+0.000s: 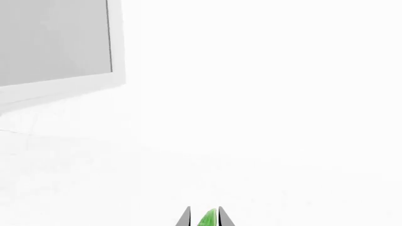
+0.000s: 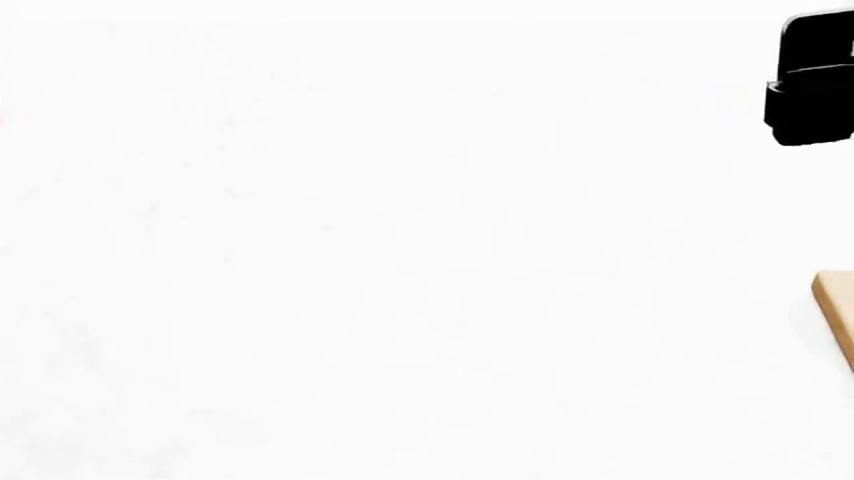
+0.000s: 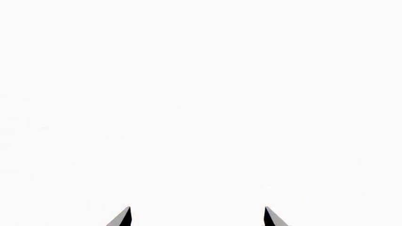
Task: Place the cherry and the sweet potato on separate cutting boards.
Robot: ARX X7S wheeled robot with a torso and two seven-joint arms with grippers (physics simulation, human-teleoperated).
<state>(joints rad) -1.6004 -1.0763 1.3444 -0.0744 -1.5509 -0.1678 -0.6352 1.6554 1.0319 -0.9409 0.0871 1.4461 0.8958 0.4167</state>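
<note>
In the left wrist view my left gripper (image 1: 204, 209) has its two fingertips close together with a small green leaf (image 1: 208, 219) pinched between them. This is the cherry's leaf; the dark-red fruit itself is hidden below the frame edge. In the right wrist view my right gripper (image 3: 196, 208) is open wide and empty over a blank white surface. One corner of a light-wood cutting board (image 2: 837, 310) shows at the right edge of the head view. The sweet potato is out of view. One gripper shows in the head view.
One of my grippers, black and blocky, sits at the top right of the head view. A grey panel with a white frame (image 1: 56, 42) shows in the left wrist view. Everything else is plain white surface.
</note>
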